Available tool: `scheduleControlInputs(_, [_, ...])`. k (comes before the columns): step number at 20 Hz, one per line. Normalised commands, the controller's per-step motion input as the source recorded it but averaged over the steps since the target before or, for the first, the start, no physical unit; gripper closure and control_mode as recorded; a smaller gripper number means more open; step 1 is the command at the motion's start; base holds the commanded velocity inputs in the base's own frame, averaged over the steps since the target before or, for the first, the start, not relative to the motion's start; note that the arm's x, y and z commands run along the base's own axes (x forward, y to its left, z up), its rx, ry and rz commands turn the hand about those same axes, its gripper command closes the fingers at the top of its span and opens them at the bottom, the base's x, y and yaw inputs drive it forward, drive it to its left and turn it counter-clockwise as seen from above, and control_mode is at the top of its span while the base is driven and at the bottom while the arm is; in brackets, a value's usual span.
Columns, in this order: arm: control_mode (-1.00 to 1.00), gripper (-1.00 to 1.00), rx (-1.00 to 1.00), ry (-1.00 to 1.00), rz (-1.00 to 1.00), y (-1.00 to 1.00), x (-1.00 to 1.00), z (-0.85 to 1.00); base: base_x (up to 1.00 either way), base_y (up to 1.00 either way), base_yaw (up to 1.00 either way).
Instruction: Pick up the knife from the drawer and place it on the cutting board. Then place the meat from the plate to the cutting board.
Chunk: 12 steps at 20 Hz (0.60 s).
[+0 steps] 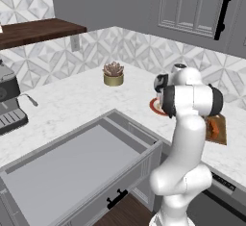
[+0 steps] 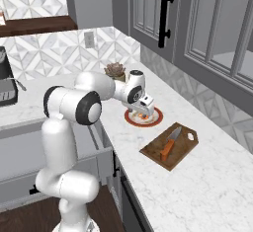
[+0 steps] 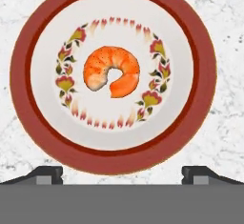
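Fingers spread wide, the gripper (image 3: 122, 174) hangs right over the plate (image 3: 28, 108) with the meat (image 3: 112, 70) curled at its centre, knife (image 2: 169, 145) on the cutting board (image 2: 154, 152) nearby.

Glossy white rounded arm (image 2: 62, 142) segments, bulbous base link, black bands at joints. White wrist housing with dark circular cap. Two small dark grey finger tips (image 3: 47, 174), flat-topped.
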Motion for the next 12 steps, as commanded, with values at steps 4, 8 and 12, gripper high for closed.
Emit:
scheduleControlInputs(4, [-1.00, -1.00, 0.00, 0.00, 0.04, -0.14, 0.19, -0.48, 0.00, 0.00, 0.00])
scheduleControlInputs(8, [-1.00, -1.00, 0.00, -0.01, 0.04, -0.02, 0.31, -0.18, 0.00, 0.00, 0.00])
scheduleControlInputs(12, [-1.00, -1.00, 0.00, -0.03, 0.05, 0.00, 0.40, -0.02, 0.00, 0.00, 0.00])
